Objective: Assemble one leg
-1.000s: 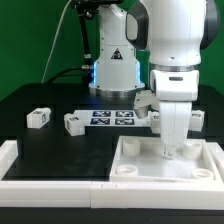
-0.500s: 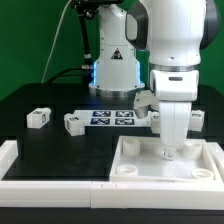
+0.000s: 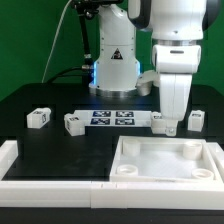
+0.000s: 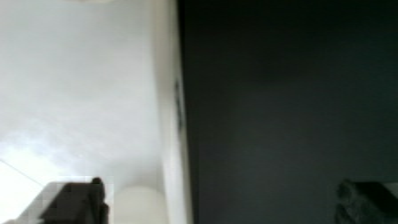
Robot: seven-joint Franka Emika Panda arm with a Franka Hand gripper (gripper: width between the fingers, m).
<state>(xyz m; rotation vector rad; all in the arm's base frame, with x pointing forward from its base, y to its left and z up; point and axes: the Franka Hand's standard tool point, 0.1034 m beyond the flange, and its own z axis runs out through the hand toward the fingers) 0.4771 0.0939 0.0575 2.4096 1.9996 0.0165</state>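
Over the tray panel's [image 3: 165,162] far edge, the pincer [image 3: 172,127] hung wide open and empty, high enough to clear the rim. The nearest leg [image 3: 157,121] lay on the bench [image 3: 60,142] just beside it, likely the next pick.

The exterior view sits in front of the table [image 3: 60,150], slightly above it. It faces the arm's base [image 3: 113,70] and takes in the whole work area from mid range. The wrist view looks down from close up, between the fingertips [image 4: 71,202]. Both views share the panel [image 3: 165,160] edge and the black table beside it.
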